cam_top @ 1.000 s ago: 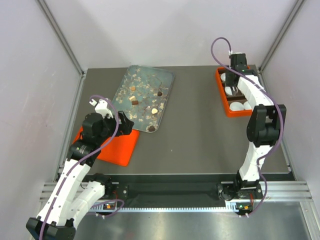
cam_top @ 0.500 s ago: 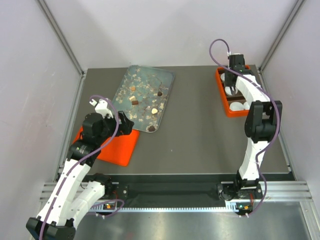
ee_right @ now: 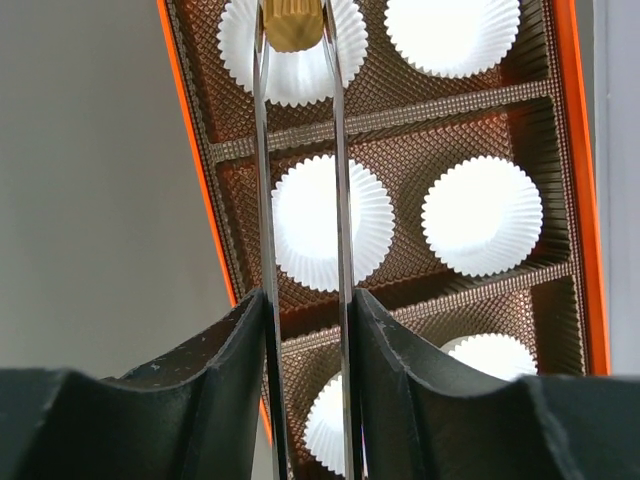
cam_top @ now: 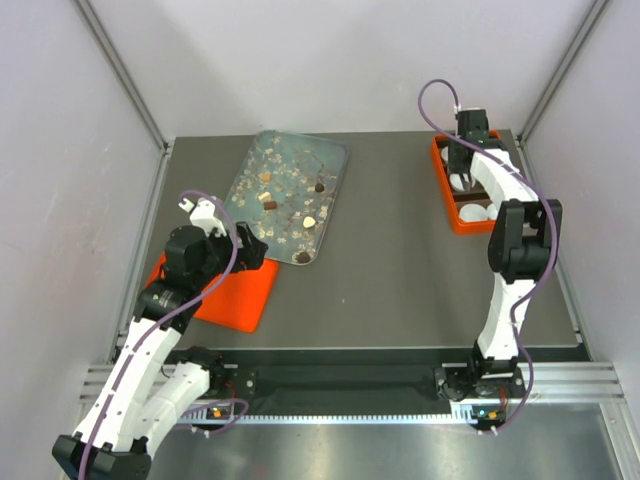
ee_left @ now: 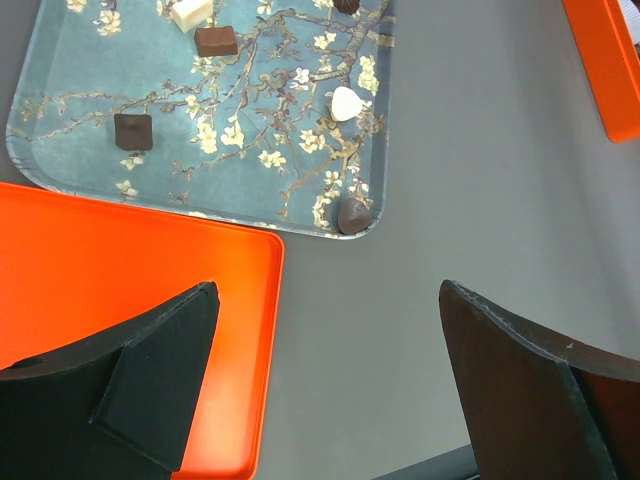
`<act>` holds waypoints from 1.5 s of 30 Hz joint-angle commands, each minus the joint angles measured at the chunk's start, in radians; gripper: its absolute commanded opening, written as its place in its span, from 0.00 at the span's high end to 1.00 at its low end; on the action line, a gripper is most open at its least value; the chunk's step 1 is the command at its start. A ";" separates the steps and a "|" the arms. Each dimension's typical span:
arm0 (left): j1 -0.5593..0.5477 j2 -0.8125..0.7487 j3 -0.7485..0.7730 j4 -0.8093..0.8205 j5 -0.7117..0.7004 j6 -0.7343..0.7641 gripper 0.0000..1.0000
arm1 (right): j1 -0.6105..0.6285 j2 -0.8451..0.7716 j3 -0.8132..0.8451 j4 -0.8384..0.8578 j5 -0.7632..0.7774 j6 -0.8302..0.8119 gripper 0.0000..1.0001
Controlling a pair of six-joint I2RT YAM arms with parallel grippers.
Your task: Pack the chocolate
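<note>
Right wrist view shows the right pincer (ee_right: 305, 325) clenched on the two thin blades of the tongs (ee_right: 262, 180), which run up the frame and pinch one caramel-tan chocolate (ee_right: 291, 22) at the top edge; that lump hangs over a white paper cup (ee_right: 292, 78) in the upper-left compartment of the orange box (ee_right: 192, 150); whether it touches the cup I cannot tell; the other cups in sight look vacant. I judge the piece light, rigid and smooth, apt to slip or scuff if squeezed hard, so a gentle hold across its sides, as here, suits it; the springy blades give little margin against twisting. Left wrist view has the left pincer (ee_left: 340, 400) released and holding nothing, above the corner of a flat orange tray (ee_left: 120, 270) on the bench (ee_left: 480, 180); in the upper left of that frame a flowered tray (ee_left: 230, 160) carries the other chocolates (ee_left: 133, 130): dark squares, a pale heart, a round one at the lower rim, most well apart.
</note>
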 commanded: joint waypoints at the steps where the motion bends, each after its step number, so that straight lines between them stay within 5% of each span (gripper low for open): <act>1: -0.002 -0.002 -0.002 0.010 -0.007 0.001 0.04 | -0.012 -0.014 0.064 0.049 0.027 -0.012 0.62; 21: -0.004 -0.016 -0.002 0.015 0.002 0.001 0.03 | 0.055 -0.180 0.089 -0.032 0.036 -0.021 0.58; 31: -0.004 -0.017 -0.004 0.016 0.007 -0.001 0.03 | 0.346 -0.401 -0.247 0.153 -0.029 0.054 0.58; 37: -0.002 -0.022 -0.001 0.010 -0.006 -0.001 0.03 | 0.593 -0.418 -0.354 0.244 -0.082 0.088 0.57; 45: -0.004 -0.042 0.005 0.003 -0.038 -0.002 0.04 | 0.773 -0.390 -0.428 0.276 -0.076 0.054 0.56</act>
